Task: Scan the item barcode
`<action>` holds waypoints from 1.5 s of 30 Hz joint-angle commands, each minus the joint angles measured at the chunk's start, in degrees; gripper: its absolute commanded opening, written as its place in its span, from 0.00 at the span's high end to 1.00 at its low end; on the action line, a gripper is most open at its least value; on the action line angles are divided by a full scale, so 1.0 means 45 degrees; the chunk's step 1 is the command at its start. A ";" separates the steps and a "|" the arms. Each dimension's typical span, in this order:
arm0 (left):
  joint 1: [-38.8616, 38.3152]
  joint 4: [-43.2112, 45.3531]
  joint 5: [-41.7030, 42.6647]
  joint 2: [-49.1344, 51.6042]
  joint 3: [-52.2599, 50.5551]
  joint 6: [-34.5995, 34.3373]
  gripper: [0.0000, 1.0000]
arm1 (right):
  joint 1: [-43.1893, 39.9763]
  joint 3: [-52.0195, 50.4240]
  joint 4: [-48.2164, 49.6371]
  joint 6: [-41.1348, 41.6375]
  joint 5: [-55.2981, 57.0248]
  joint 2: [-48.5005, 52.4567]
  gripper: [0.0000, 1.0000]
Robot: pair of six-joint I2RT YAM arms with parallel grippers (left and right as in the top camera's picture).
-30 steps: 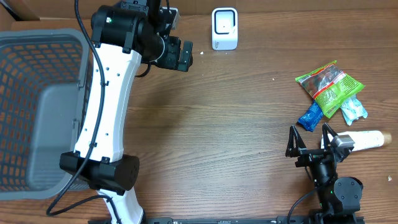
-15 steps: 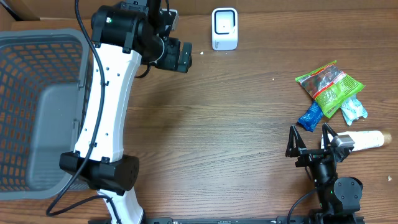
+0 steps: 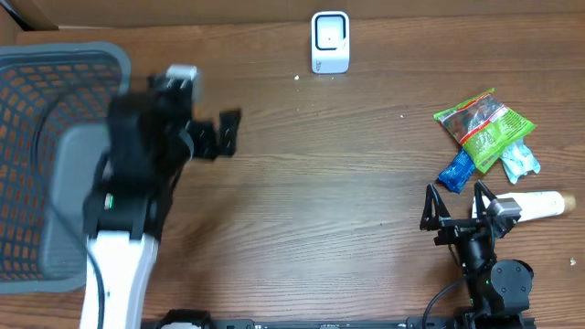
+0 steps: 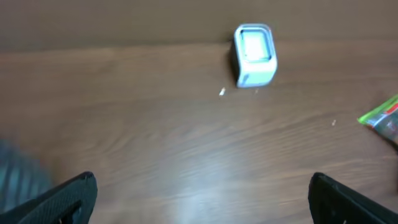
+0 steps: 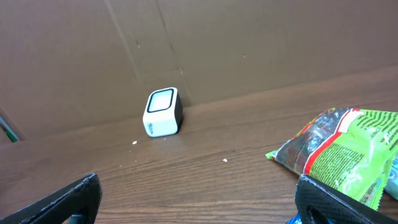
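The left gripper point(image 3: 218, 135) hangs spread wide and empty over the table point(image 3: 320, 201), just right of the basket point(image 3: 37, 64). Its arm is blurred in the overhead view and covers part of the basket's right rim. The left wrist view shows both fingertips far apart at the bottom corners, with only wood between them.

The right gripper point(image 3: 455, 206) is also splayed and holds nothing. It sits low at the near right edge of the table.

The scanner point(image 3: 330, 41) stands upright at the far edge against the cardboard wall point(image 5: 186, 43), well apart from both grippers.

The items lie in a loose pile on the right. A green packet point(image 3: 483, 126) lies on top, overlapping a blue packet point(image 3: 455, 171) and a pale packet point(image 3: 519, 161). The blue packet is nearest the right gripper, just beyond its left finger. A cream tube point(image 3: 544, 205) lies on its side beside the right finger. The wrist hides its near end, so I cannot tell whether they touch.

In the right wrist view the green packet fills the right side, ahead of the right finger. The scanner is ahead to the left.
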 commanded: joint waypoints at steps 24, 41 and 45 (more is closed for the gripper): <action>0.1598 0.7533 0.0049 -1.3605 -1.4168 0.2977 0.00 | 0.0068 -0.0131 0.0083 0.0000 0.0117 -0.0102 0.00; 0.1593 0.6931 0.0058 -1.4018 -1.4168 0.3094 0.00 | 0.0068 -0.0131 0.0083 0.0000 0.0117 -0.0102 0.00; 0.1593 0.6931 0.0053 -1.4018 -1.4168 0.3094 0.00 | 0.0068 -0.0131 0.0083 0.0000 0.0117 -0.0102 0.00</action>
